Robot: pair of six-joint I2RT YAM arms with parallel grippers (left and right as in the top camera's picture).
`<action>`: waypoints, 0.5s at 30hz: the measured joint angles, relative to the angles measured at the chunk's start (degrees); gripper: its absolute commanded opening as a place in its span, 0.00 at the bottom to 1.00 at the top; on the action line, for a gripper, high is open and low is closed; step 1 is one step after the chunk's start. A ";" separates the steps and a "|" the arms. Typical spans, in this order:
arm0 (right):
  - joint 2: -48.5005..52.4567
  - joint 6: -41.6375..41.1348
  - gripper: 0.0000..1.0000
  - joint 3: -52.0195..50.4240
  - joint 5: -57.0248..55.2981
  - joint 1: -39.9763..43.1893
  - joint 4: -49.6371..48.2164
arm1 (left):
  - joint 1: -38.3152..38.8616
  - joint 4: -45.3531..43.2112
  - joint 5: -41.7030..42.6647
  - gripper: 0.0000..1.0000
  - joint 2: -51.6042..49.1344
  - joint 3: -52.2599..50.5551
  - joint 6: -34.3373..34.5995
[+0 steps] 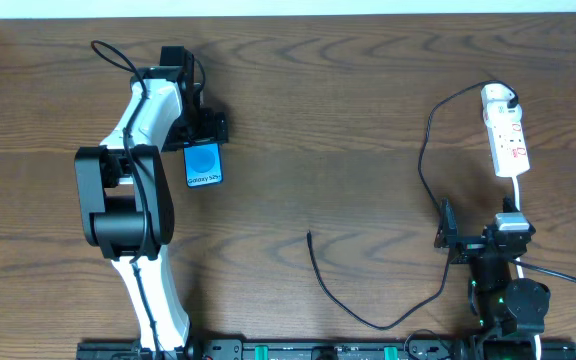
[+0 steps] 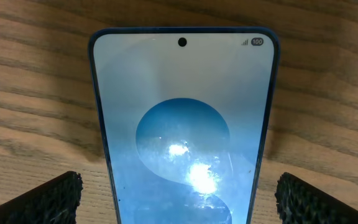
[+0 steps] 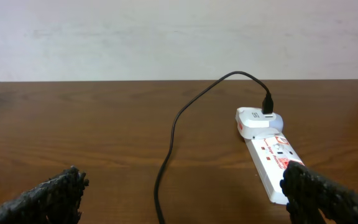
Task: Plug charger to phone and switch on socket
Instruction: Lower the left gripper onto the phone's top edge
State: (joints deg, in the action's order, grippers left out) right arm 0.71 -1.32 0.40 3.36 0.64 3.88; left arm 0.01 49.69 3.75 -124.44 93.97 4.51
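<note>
Left pincer (image 2: 179, 200) spread wide. Phone (image 2: 182, 112) seen flat, screen up, between its fingers, apart from both, not pinched. Right pincer (image 3: 185, 200) spread too, nothing held. Socket (image 3: 271, 163) lies ahead, toward right finger. Charger (image 3: 171, 134) is plugged by white adapter into socket's far end. Plug tip (image 1: 309, 234) is left loose on table (image 1: 368, 100), left of right pincer, well apart from phone.
</note>
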 measured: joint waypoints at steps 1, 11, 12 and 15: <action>0.00 -0.02 0.99 0.00 0.00 0.02 0.00 | 0.00 -0.02 0.00 0.99 0.00 0.00 0.00; 0.00 0.00 0.99 0.00 0.00 0.00 0.00 | 0.00 -1.81 -0.68 0.99 0.00 -2.12 0.00; 0.00 0.00 0.99 0.00 0.00 0.00 0.00 | 0.00 -1.99 -0.68 0.99 0.00 -2.47 0.00; 0.00 0.00 0.99 0.00 0.00 0.02 0.00 | 0.00 -2.14 -0.68 0.99 0.00 -3.04 0.00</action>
State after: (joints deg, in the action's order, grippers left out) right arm 0.71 -1.32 0.40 3.36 0.67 3.88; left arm 0.01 47.55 3.07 -124.44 90.94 4.51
